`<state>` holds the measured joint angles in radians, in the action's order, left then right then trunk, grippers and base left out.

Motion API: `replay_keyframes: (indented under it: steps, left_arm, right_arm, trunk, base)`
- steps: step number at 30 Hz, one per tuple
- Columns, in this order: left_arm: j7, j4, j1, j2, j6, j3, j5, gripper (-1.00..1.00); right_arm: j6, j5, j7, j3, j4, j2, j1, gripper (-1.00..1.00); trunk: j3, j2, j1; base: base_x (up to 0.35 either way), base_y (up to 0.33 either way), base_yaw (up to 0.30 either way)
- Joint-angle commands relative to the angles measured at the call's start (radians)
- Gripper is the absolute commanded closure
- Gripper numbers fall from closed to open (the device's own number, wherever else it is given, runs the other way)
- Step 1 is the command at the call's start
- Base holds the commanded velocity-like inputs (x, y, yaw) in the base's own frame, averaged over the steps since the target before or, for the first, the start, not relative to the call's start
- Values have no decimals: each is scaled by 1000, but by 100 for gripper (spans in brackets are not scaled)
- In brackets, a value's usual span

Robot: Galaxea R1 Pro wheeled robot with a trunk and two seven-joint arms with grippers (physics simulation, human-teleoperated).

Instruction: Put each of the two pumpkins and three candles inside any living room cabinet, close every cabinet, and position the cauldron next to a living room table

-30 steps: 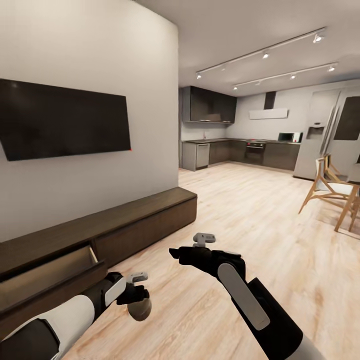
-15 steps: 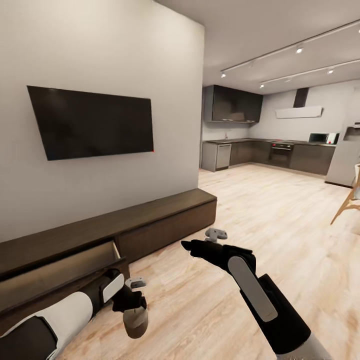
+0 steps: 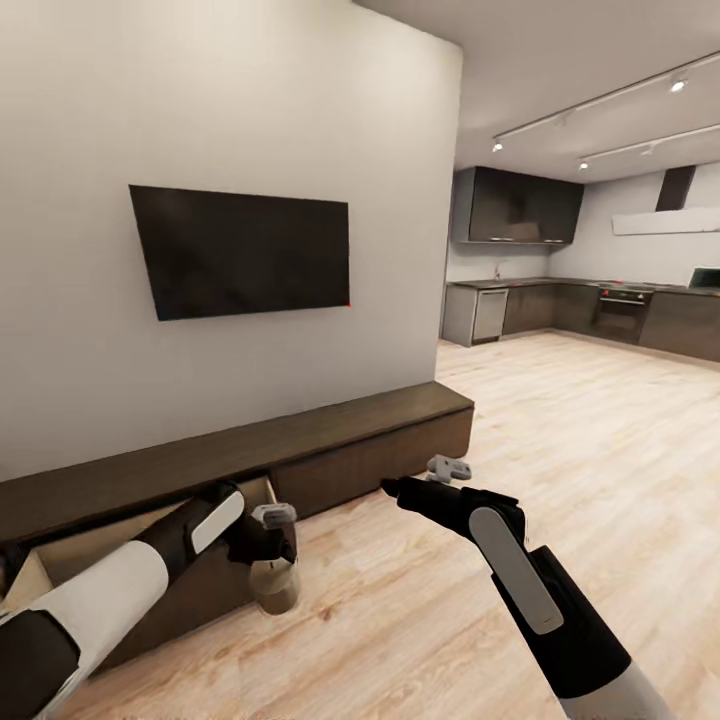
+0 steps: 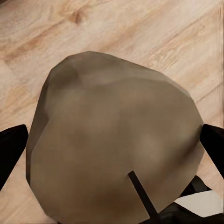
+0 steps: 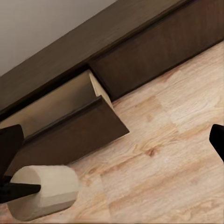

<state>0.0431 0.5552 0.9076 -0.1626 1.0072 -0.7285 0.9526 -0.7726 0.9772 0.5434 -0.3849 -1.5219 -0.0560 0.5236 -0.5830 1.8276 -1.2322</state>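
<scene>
My left gripper (image 3: 270, 570) is shut on a candle (image 3: 277, 597), a stubby grey-brown cylinder held just above the wood floor. It hangs in front of the open drawer (image 3: 95, 565) of the long dark-brown cabinet (image 3: 340, 435). In the left wrist view the candle (image 4: 116, 149) sits between the two black fingers (image 4: 11, 149). My right gripper (image 3: 392, 488) is open and empty, to the right of the candle and pointing at the cabinet. The right wrist view looks past the candle (image 5: 44, 193) to the drawer (image 5: 60, 105), whose tan inside is partly hidden.
A black TV (image 3: 245, 250) hangs on the white wall above the cabinet. Light wood floor (image 3: 580, 450) stretches to the right toward a dark kitchen (image 3: 600, 310) at the back.
The head view has swung, shifting the wall, TV and cabinet rightward in the picture. The left gripper still holds the candle, now closer to the open drawer's front corner.
</scene>
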Motion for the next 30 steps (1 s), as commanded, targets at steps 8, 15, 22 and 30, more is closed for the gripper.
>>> replay_keyframes:
  steps: [8, 15, 22, 30]
  left_arm:
    - [10, 156, 20, -38, 20, -6, 7, 100]
    - [10, 228, 19, -43, 19, -5, 6, 100]
    - [10, 242, 19, -46, -5, 9, 6, 100]
    - [4, 284, 15, -54, -12, 127, 0, 100]
  right_arm:
    - [3, 9, 8, 13, 35, -1, 1, -100]
    - [4, 8, 7, 15, 48, -1, 1, -100]
    - [5, 9, 7, 15, 51, -2, 2, -100]
    - [6, 9, 8, 15, 60, -2, 1, -100]
  trunk:
    - [20, -56, 31]
    - [39, -105, 58]
    - [57, -154, 85]
    - [79, -210, 115]
  base:
    - [0, 0, 243]
    - [0, 0, 224]
    - [0, 0, 192]
    - [0, 0, 134]
